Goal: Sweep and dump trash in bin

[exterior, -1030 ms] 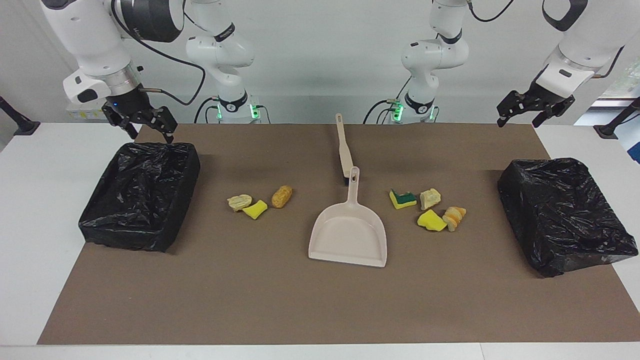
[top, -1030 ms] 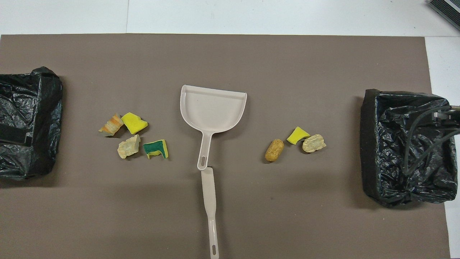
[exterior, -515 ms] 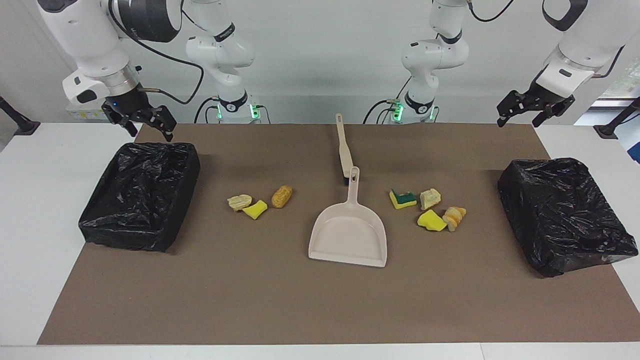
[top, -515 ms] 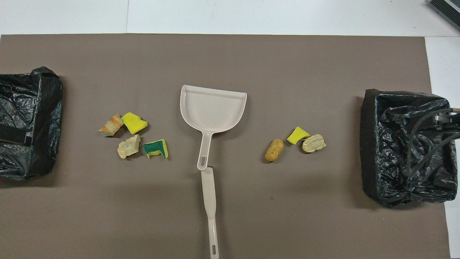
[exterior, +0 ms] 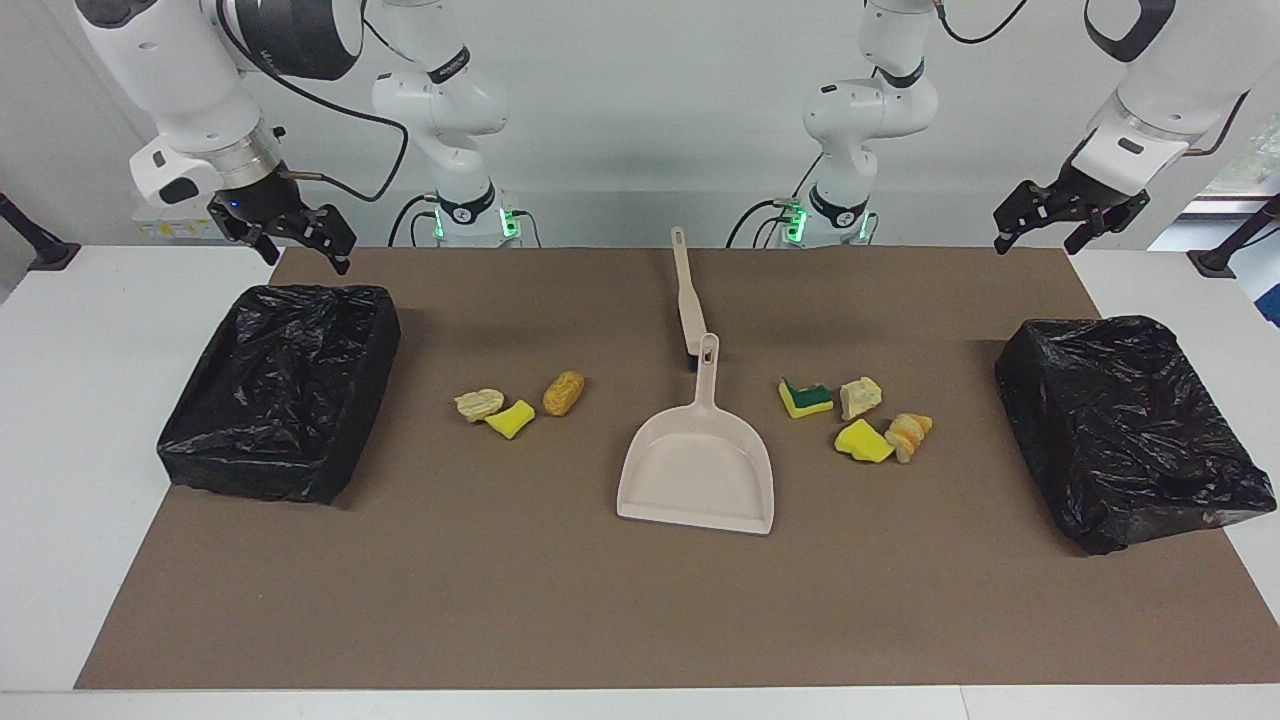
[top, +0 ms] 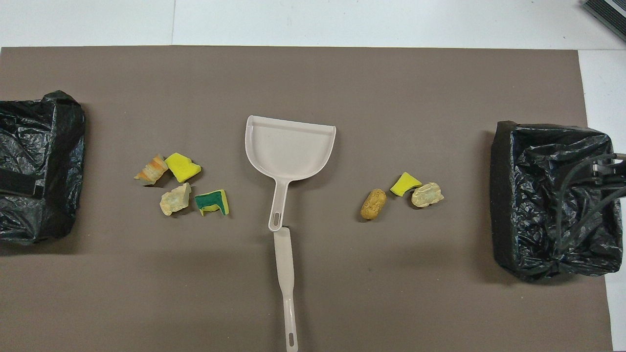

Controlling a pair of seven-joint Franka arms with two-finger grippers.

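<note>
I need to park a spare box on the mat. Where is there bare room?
Bare: the mat strip past the dustpan mouth, farthest from the robots, bin to bin. Crowded: the middle row, where trash and more trash flank the dustpan and brush.

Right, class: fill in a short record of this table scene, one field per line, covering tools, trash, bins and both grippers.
Dustpan: beige dustpan flat at the mat's middle, handle toward the robots
Brush: beige brush lying just nearer the robots, its head by the dustpan's handle
Trash: seven scraps, a group of four toward the left arm's end, a group of three toward the right arm's end
Bins: two black-lined bins, one at the left arm's end, one at the right arm's
Left gripper: open, raised, holding nothing
Right gripper: open, raised over its bin's rim
</note>
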